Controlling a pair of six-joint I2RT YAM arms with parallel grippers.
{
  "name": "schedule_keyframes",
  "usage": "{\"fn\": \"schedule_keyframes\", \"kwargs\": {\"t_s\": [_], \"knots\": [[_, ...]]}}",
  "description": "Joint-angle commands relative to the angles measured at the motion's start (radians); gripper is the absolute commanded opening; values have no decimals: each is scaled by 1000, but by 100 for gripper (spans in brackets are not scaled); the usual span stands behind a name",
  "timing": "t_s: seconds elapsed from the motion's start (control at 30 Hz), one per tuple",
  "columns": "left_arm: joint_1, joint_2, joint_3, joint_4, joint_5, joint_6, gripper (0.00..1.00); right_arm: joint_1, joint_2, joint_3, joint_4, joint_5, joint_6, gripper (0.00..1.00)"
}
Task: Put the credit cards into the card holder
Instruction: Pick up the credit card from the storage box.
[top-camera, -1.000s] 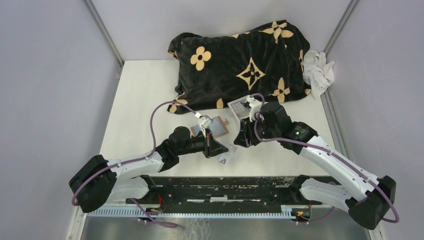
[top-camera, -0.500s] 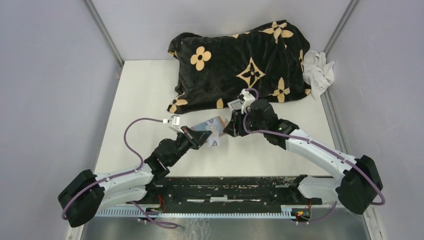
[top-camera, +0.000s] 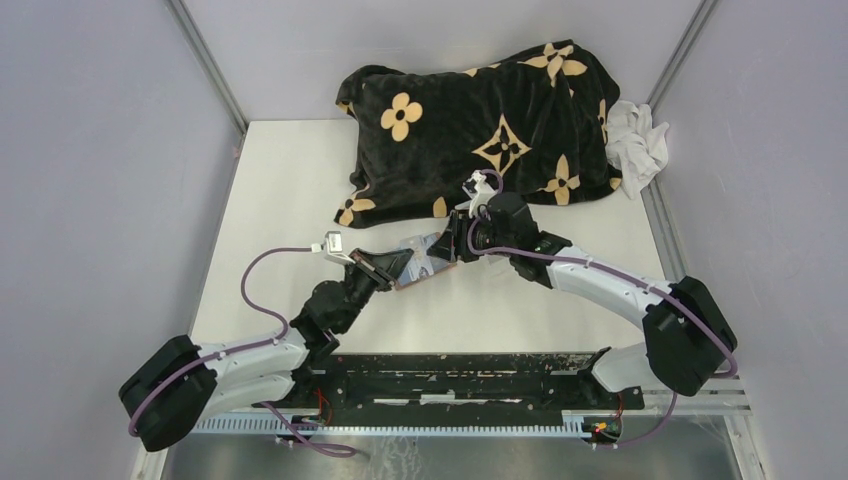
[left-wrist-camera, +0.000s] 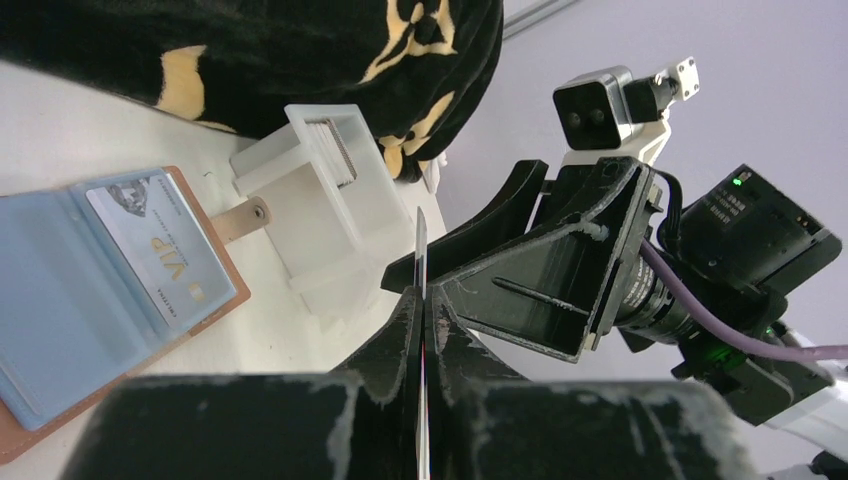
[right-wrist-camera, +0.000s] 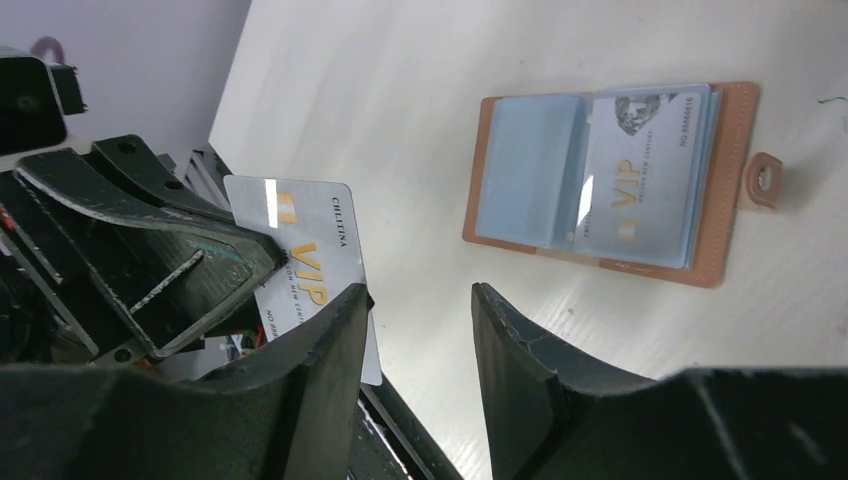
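A tan leather card holder (right-wrist-camera: 728, 200) is lying open on the table (right-wrist-camera: 400, 100), one silver VIP card (right-wrist-camera: 640, 180) sitting in its pale blue sleeve, while a second card (right-wrist-camera: 300, 255) is standing edgewise in the left gripper (left-wrist-camera: 421, 318).

A black plush blanket (top-camera: 470, 110) with tan flower motifs lies far on the white worktop (top-camera: 290, 190). The tan leather card holder (right-wrist-camera: 728, 180) has pale blue sleeves; the silver plastic card (right-wrist-camera: 300, 250) bears gold lettering.

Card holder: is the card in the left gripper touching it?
Apart. The right wrist view shows bare table between the held card and the open card holder.
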Motion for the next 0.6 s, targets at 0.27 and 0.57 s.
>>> {"fn": "schedule_keyframes", "kwargs": {"t_s": [0.27, 0.57], "knots": [[71, 97, -16, 210, 67, -129, 3, -2, 67, -52, 340, -206, 175, 49], [120, 162, -14, 265, 128, -155, 3, -60, 97, -118, 515, -266, 271, 24]]}}
